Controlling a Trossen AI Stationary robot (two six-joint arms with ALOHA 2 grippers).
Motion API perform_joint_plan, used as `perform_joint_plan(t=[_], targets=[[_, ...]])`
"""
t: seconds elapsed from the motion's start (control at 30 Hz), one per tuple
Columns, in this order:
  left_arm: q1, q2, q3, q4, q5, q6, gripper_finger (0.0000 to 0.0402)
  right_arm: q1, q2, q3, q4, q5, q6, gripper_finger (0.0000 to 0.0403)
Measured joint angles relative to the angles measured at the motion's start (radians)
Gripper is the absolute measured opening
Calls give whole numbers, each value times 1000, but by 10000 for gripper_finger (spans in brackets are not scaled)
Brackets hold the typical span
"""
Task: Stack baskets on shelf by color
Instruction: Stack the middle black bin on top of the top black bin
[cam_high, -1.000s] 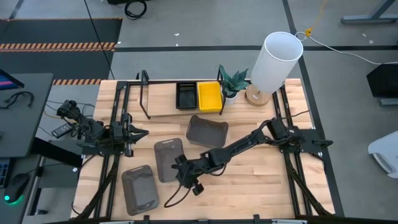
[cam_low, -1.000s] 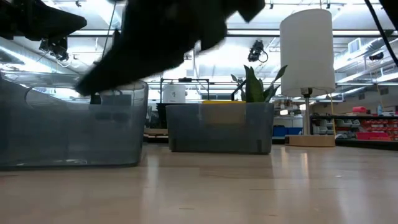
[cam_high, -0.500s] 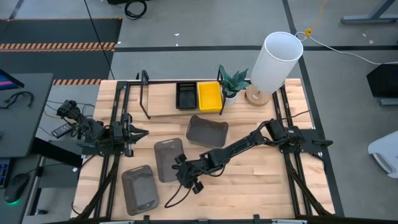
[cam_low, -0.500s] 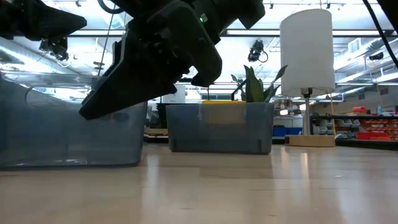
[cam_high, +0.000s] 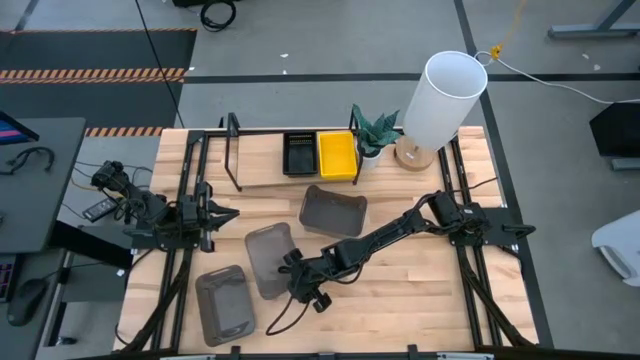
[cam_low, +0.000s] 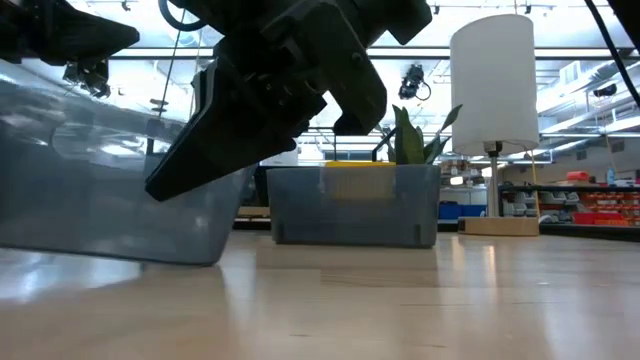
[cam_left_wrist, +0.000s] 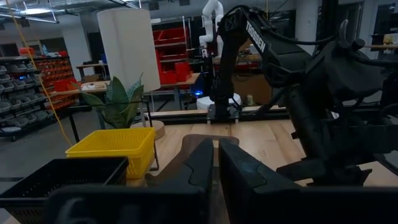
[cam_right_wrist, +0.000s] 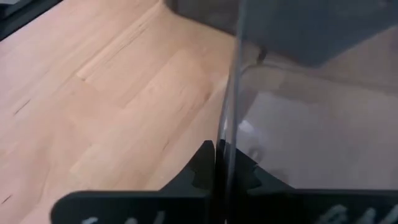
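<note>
Three smoky-grey baskets are on the table: one at mid-table (cam_high: 333, 210), one at the near left (cam_high: 223, 303), and between them the basket (cam_high: 268, 258) that my right gripper (cam_high: 293, 270) is shut on. In the low view this basket (cam_low: 110, 180) sits tilted. On the shelf (cam_high: 262, 172) at the far side a black basket (cam_high: 299, 153) and a yellow basket (cam_high: 337, 154) stand side by side. My left gripper (cam_high: 215, 212) waits shut near the table's left edge, holding nothing. My right gripper pinches the grey basket's thin right-hand wall (cam_right_wrist: 229, 112) between its two fingers, one inside the basket and one outside. The fingers come from the table's right, slanting down. The basket sits tilted, its bottom not flat on the table.
A potted plant (cam_high: 377, 130) and a tall white lamp (cam_high: 440, 100) stand at the shelf's right end. The black arm frames run along both table sides. Bare wood lies right of the held basket, toward the near edge.
My right gripper has shut on the middle grey basket's wall. The basket has turned a little on the table and tipped, so in the low view its bottom no longer lies level.
</note>
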Motion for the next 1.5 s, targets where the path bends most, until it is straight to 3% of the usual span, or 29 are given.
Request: perform_joint_plan(t=[0.67, 0.87, 1.5], targets=[[0, 0, 0, 0, 0, 0, 36, 0, -34, -1, -84, -4, -7, 8], [0, 0, 0, 2, 0, 0, 36, 7, -83, -2, -163, 58, -64, 7], [0, 0, 0, -1, 0, 0, 36, 9, -276, -1, -405, 67, -172, 7]])
